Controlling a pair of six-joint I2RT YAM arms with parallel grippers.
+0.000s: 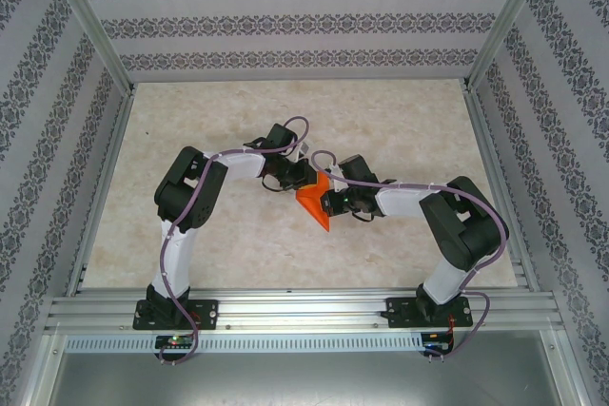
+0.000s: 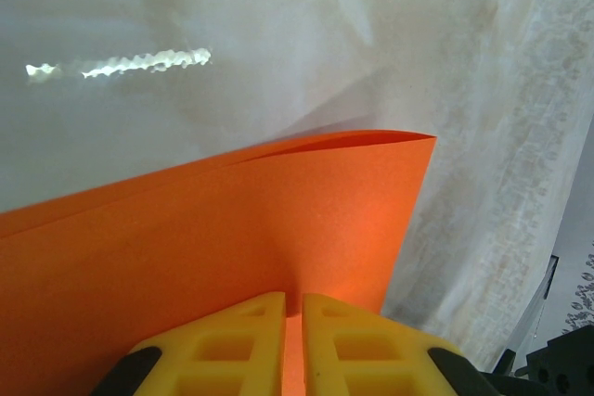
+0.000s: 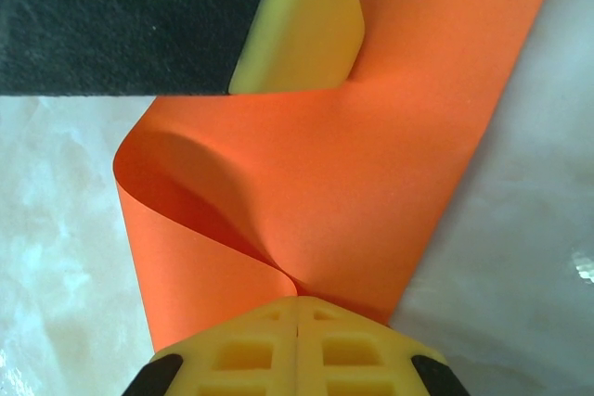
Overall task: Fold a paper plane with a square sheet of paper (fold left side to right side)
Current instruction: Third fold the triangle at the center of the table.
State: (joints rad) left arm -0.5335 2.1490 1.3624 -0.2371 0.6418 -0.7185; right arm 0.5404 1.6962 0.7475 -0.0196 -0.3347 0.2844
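Note:
The square sheet of paper (image 1: pixel 314 203) is bright orange and lying on the table under both grippers, bent over on itself. In the left wrist view the paper (image 2: pixel 232 229) shows two layers meeting at its top edge, and my left gripper (image 2: pixel 293 301) presses on the sheet from above. In the right wrist view the paper (image 3: pixel 371 164) curls into a loop on the left, and my right gripper (image 3: pixel 297 303) is shut on the pinched layers. The left gripper's yellow finger (image 3: pixel 306 25) presses the sheet's far end. From above, the left gripper (image 1: pixel 304 181) and right gripper (image 1: pixel 332 203) sit close together.
The beige marbled tabletop (image 1: pixel 238 121) lies under the arms, bounded by aluminium rails (image 1: pixel 295 306) at the front and patterned walls (image 1: pixel 285 26) around. Purple cables (image 1: pixel 176 254) run along both arms.

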